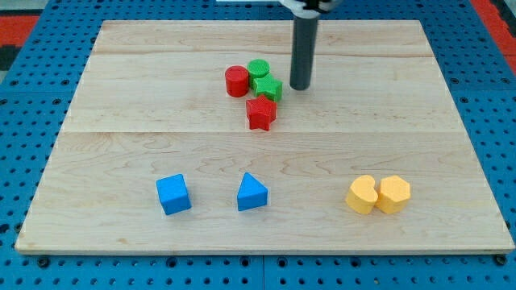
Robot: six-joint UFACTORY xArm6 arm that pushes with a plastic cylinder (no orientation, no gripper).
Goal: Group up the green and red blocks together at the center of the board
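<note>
A red cylinder, a green cylinder, a green star-shaped block and a red star-shaped block sit clustered just above the board's middle. The two cylinders touch, and the green star touches the green cylinder. The red star sits just below the green star. My tip stands on the board just to the right of the green star, with a small gap between them.
The wooden board lies on a blue pegboard. A blue cube and a blue triangular block sit near the view's bottom, left of centre. Two yellow blocks touch each other at the bottom right.
</note>
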